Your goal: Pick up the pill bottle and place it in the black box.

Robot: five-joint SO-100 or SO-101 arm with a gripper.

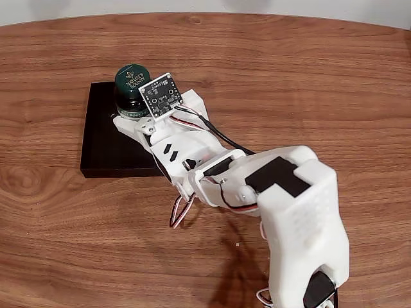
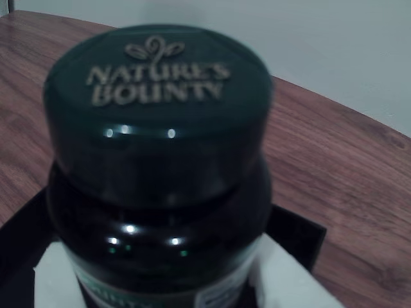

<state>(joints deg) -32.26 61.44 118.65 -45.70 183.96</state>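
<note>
Fixed view: wooden table [image 1: 308, 70], brown grain running left to right, pale wall along the far edge. Black box [image 1: 103, 138] at left centre of the table, flat and matte, with its near right corner hidden under the arm. Bottle [image 1: 131, 86] upright over the far right part of the box, dark green cap up, white "Nature's Bounty" print legible. White arm [image 1: 295, 212] reaching from the near right corner toward the far left, red, white and black wires looped along it, small black circuit board [image 1: 160, 95] mounted at the wrist just right of the cap. Gripper [image 1: 131, 119] at the bottle's upper body, white fingers pressed to its sides: clamped on the bottle. Contact between bottle base and box floor: cannot tell, base hidden by the gripper. Wrist view: bottle [image 2: 157, 160] close to the lens and blurred, cap toward the top, label edge at the bottom, white fingers [image 2: 54, 276] on either side at the lower corners, box [image 2: 292, 234] wall showing dark behind, table [image 2: 347, 167] beyond it.
</note>
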